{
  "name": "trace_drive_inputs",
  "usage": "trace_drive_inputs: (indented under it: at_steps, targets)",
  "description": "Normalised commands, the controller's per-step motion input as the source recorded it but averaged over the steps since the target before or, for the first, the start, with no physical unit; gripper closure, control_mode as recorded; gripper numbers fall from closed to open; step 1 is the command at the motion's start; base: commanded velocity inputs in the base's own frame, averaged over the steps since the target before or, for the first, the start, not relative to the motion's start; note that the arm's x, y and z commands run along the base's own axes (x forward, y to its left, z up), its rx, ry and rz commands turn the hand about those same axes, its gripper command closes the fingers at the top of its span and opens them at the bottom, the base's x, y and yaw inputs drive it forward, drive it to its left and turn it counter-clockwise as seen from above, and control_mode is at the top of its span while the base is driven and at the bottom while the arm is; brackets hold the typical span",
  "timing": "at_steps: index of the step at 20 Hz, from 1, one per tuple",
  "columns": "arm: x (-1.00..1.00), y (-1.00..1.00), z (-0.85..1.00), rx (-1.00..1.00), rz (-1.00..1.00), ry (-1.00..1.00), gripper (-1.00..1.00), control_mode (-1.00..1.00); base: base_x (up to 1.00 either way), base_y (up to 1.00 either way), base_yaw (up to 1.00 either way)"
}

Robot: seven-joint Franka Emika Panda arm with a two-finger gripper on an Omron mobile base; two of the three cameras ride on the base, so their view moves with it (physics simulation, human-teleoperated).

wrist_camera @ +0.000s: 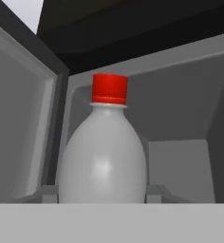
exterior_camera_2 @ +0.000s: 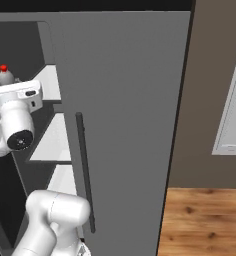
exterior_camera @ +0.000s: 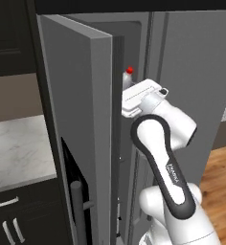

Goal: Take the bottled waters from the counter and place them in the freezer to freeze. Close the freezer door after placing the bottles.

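1. Nearest the hand camera, a bottled water point(wrist_camera: 103, 156) with a red cap is seen upright, grasped between the gripper point(wrist_camera: 102, 197) fingers.
2. From the left base view, the bottle point(exterior_camera: 129, 75) is carried at 12 o'clock of the hand, inside the freezer point(exterior_camera: 118, 95) opening.
3. White shelves point(exterior_camera_2: 53, 137) are visible in the freezer; nothing is seen resting on them.
4. Progress is judged partial: release is pending, and the freezer door point(exterior_camera: 74, 119) stands open, yet to be closed.
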Motion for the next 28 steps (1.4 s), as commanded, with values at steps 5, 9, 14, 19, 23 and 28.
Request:
trace_drive_inputs:
  at_steps: [5, 9, 14, 19, 23, 28]
  targets:
    - [-0.03, 0.07, 0.06, -0.13, 0.0, 0.01, 1.0, -1.0, 0.0, 0.0, 0.0]
    - [-0.01, 0.08, 0.0, -0.18, 0.0, 0.02, 1.0, -1.0, 0.0, 0.0, 0.0]
    - [-0.01, 0.0, 0.0, -0.15, 0.0, 0.0, 1.0, -1.0, 0.0, 0.0, 0.0]
    - [0.02, 0.0, 0.0, 0.0, 0.0, 0.01, 1.0, -1.0, 0.0, 0.0, 0.0]
    - [0.25, 0.0, 0.0, 0.0, -0.02, 0.0, 1.0, -1.0, 0.0, 0.0, 0.0]
    - [0.44, 0.0, 0.0, 0.0, -0.03, 0.0, 1.0, -1.0, 0.0, 0.0, 0.0]
